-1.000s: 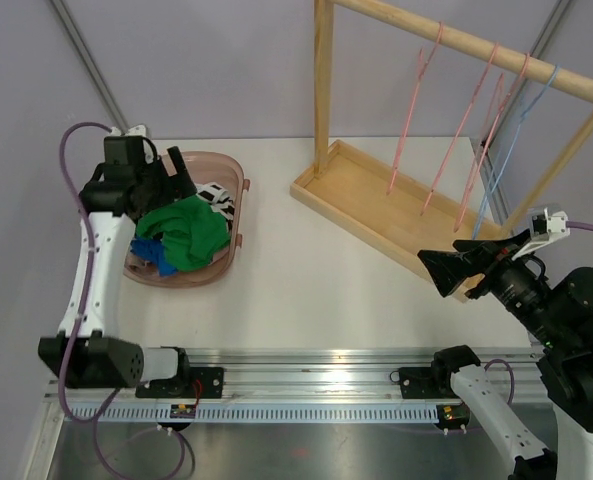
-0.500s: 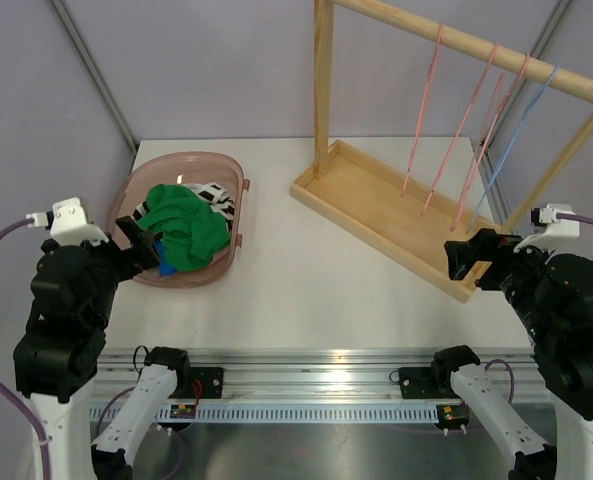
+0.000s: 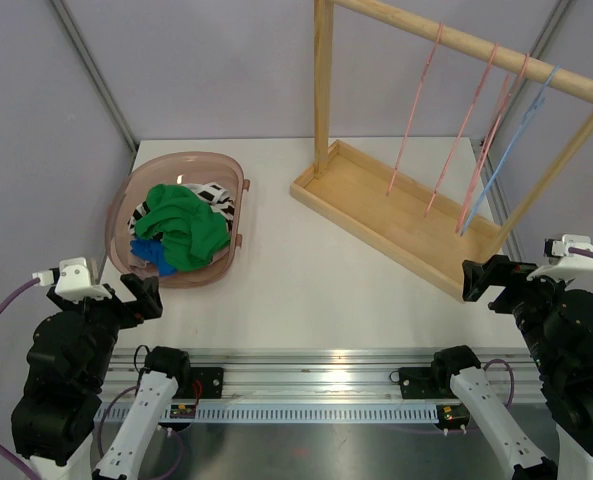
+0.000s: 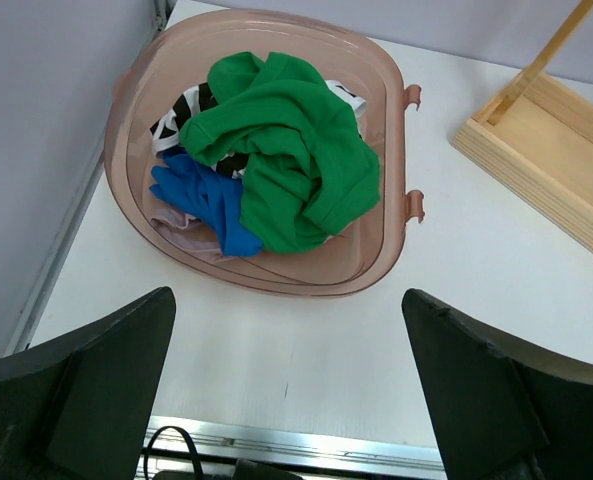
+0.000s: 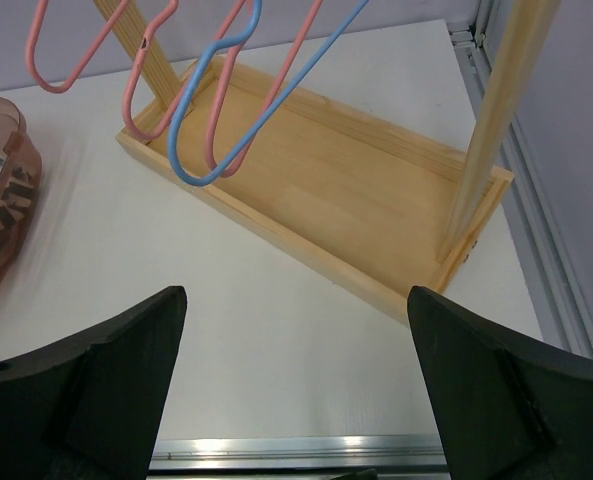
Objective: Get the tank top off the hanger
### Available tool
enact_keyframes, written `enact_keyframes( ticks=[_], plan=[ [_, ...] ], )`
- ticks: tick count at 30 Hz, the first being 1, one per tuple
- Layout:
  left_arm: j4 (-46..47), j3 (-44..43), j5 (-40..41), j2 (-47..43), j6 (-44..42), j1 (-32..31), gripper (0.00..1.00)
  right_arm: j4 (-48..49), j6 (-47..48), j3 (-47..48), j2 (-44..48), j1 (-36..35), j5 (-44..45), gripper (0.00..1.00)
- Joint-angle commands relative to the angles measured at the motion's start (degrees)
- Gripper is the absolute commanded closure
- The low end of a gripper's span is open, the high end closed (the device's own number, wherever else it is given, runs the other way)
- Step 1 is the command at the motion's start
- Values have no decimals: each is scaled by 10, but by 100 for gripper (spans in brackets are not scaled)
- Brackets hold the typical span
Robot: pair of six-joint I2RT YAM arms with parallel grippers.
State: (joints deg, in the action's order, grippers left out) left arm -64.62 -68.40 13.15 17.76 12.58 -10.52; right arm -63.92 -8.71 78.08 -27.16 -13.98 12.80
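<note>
The green tank top (image 3: 181, 232) lies crumpled in the pink basket (image 3: 242, 205), also seen in the left wrist view (image 4: 296, 150). It is on no hanger. Three pink hangers (image 3: 416, 110) and one blue hanger (image 3: 506, 150) hang bare from the wooden rack's rail. My left gripper (image 3: 134, 300) is drawn back at the near left, open and empty (image 4: 288, 310), short of the basket. My right gripper (image 3: 486, 275) is drawn back at the near right, open and empty (image 5: 296, 305), facing the rack's base with the blue hanger (image 5: 246, 110) above it.
The wooden rack (image 3: 396, 210) has a tray-like base and two posts at the right rear. The basket (image 4: 401, 150) also holds blue (image 4: 206, 200) and black-and-white clothes. A metal rail (image 3: 306, 365) runs along the table's near edge.
The left arm has pulled back from over the basket to the near edge, leaving the green tank top in it. The right arm has also drawn back. The hangers have swung slightly.
</note>
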Motion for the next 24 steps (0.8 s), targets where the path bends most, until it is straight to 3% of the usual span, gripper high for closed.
enact_keyframes(
  ticks=[1, 6, 24],
  plan=[
    [13, 12, -42, -9, -14, -3, 1, 1, 4, -21, 11, 1, 13, 0],
    [16, 23, -80, -12, -12, -3, 1, 13, -17, -54, 26, 1, -5, 1],
    [30, 44, -60, -12, -9, -3, 1, 32, -15, -75, 18, 1, 8, 1]
  ],
)
